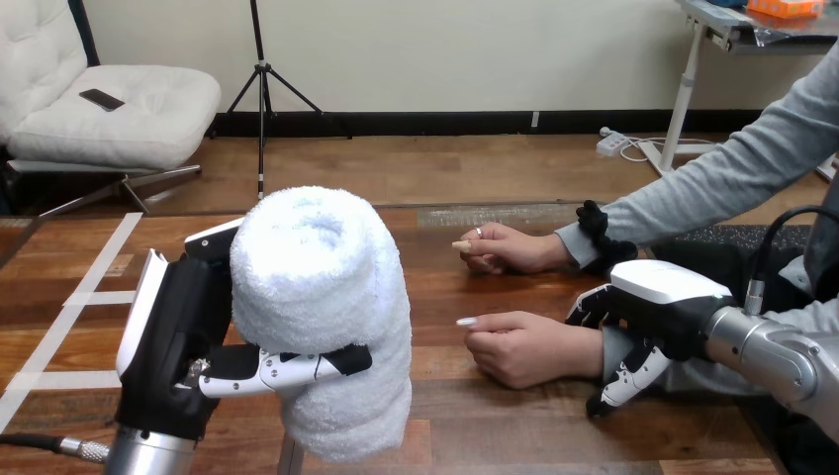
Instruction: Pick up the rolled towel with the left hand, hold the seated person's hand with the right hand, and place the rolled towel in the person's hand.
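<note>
Over the table's near left corner, left hand: the left hand (188,346) is raised off the table (495,421), thumb and fingers wrapped round the towel.
Towel: the rolled towel (322,297) stands upright in that grasp, its open spiral end on top, clear of the wood and well apart from the person.
Right hand: the right hand (658,297), near the table's right edge, lies over the wrist (605,348) of the person's nearer hand; I cannot tell whether it grips the wrist or only rests there.
Person's nearer hand: the person's nearer hand (524,346) lies on the table right of centre, knuckles up and fingers curled under, so no palm is offered.
Person's farther hand: the person's farther hand (510,247) rests further back, touching neither robot hand nor towel.
Step in hand: pick-up looks done; the hold on the person's hand looks unsettled.
Next move calls for: probably a sure hold at the wrist and the palm turned up and opened, then the towel carried rightward across the table and lowered into it before the left hand lets go.
</note>
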`<state>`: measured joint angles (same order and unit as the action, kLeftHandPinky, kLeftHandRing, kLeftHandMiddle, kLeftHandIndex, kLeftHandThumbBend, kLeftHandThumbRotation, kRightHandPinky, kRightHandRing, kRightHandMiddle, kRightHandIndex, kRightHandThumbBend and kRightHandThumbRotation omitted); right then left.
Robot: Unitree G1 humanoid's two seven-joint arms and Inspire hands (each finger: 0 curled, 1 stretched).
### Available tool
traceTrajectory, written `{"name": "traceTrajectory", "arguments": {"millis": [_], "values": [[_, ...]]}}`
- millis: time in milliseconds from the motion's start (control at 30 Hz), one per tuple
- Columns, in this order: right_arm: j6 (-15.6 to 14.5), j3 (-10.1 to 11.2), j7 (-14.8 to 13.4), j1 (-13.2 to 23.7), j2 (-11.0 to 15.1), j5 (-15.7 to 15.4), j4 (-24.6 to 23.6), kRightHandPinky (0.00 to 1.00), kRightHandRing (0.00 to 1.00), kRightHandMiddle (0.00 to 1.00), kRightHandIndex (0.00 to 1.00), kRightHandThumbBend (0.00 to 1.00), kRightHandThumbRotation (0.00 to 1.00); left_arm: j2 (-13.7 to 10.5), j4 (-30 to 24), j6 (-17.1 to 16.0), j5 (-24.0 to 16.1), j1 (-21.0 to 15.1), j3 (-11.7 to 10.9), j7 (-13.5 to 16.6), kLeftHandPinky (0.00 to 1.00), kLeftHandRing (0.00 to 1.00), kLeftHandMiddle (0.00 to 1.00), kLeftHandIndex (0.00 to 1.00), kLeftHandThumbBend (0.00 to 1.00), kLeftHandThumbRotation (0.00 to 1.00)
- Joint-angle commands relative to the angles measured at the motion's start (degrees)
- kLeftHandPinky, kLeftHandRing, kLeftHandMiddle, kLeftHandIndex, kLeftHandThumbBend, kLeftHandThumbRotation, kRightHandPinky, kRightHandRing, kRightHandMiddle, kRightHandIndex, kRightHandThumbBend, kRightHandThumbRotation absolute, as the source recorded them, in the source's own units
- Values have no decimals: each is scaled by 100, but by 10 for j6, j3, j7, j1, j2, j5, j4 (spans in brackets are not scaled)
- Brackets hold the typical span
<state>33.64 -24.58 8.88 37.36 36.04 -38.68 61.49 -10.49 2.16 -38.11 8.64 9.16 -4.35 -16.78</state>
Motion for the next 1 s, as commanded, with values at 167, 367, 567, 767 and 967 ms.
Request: {"name": "traceTrajectory", "arguments": {"millis": [167, 367, 567, 767, 967], "values": [[-13, -8, -5, 53, -11, -5, 7, 63, 70, 71, 69, 92, 26, -1, -26, -26, 16, -21, -8, -2, 20, 26, 32, 35, 62, 0], [-17, -12, -8, 53, -11, -10, 7, 61, 68, 69, 68, 91, 26, -1, -25, -30, 15, -20, -10, 0, 20, 26, 32, 35, 62, 0], [-26, -16, -8, 55, -12, -14, 8, 56, 64, 65, 65, 90, 27, -2, -25, -29, 20, -17, -11, -2, 20, 26, 33, 35, 62, 0], [-37, -19, -2, 58, -13, -11, 11, 52, 59, 63, 63, 89, 27, -3, -26, -30, 20, -16, -12, -3, 20, 26, 33, 35, 62, 0], [-54, -19, 8, 61, -16, -8, 12, 50, 56, 61, 62, 89, 27, -2, -26, -33, 20, -15, -13, -4, 20, 26, 33, 35, 62, 0]]}}
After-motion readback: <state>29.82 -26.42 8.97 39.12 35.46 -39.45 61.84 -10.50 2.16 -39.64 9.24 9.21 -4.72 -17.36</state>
